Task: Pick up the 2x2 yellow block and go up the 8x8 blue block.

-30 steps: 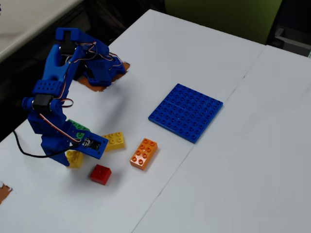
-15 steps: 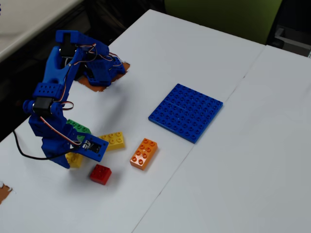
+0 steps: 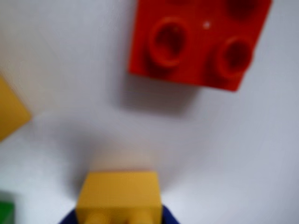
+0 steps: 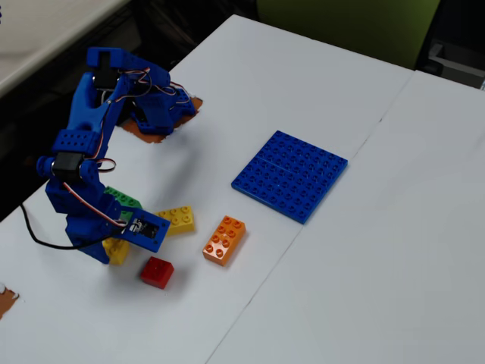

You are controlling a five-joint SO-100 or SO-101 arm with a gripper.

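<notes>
A blue robot arm [image 4: 79,174] bends low over the near-left part of a white counter [image 4: 364,250], its hand [image 4: 112,249] down on the 2x2 yellow block [image 4: 117,249], which shows only as a small yellow patch at the arm's lower edge in the fixed view. In the wrist view the same 2x2 yellow block [image 3: 119,193] fills the bottom centre of the picture, its studs at the lower edge and a dark blue part of the hand curving behind it on both sides; whether the fingers are pressed against it or merely standing around it cannot be told, as the picture is blurred and the fingertips are cut off.

A red brick [image 4: 157,271] lies just beside the hand toward the camera in the fixed view, and appears large at the top of the wrist view [image 3: 201,39], apart from the yellow block. A longer yellow brick [image 4: 176,220] lies just right of the arm's wrist in the fixed view, and an orange brick [image 4: 224,240] lies farther right. A green brick [image 4: 121,199] sits partly hidden behind the arm. The 8x8 blue block [image 4: 290,174] lies flat on the counter well apart from the bricks, toward the centre, bare of any brick.
</notes>
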